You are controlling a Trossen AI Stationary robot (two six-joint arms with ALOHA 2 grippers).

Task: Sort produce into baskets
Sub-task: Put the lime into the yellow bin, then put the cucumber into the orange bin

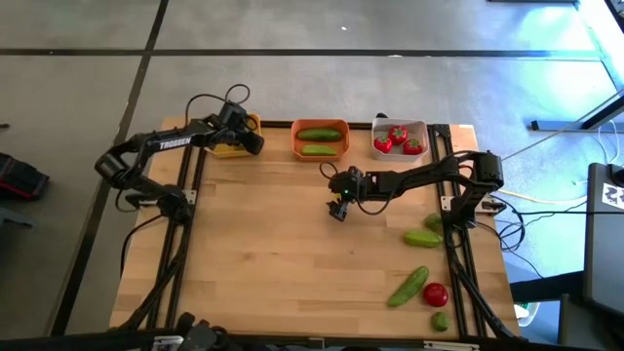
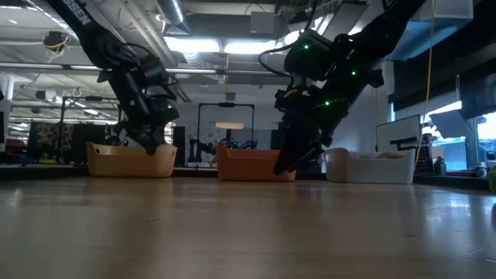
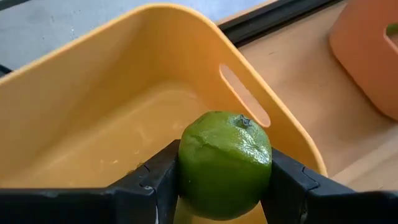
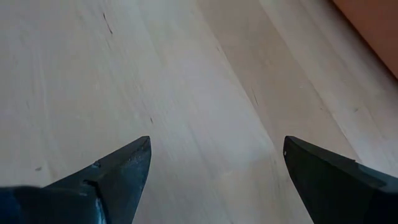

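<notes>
My left gripper [image 1: 252,139] is over the yellow basket [image 1: 230,147] at the table's far left, shut on a light-green lime [image 3: 225,164]. The orange basket [image 1: 321,138] holds two green cucumbers [image 1: 319,134]. The white basket [image 1: 400,139] holds red tomatoes [image 1: 398,136]. My right gripper [image 1: 337,208] is open and empty above the bare table middle, in front of the orange basket. Two cucumbers [image 1: 422,237] [image 1: 409,286], a tomato [image 1: 436,293] and two limes [image 1: 434,222] [image 1: 441,320] lie at the table's right side. My left gripper pinches the lime by two opposite sides [image 3: 186,168] between its two fingers [image 3: 152,186], the stem end [image 3: 242,121] turned away from the wrist. The lime is lifted clear, above the inside of the yellow basket near its wall.
The three baskets stand in a row along the table's far edge. Black rails [image 1: 458,263] run along the table's left and right sides. The table's middle and near left are bare wood [image 1: 273,263].
</notes>
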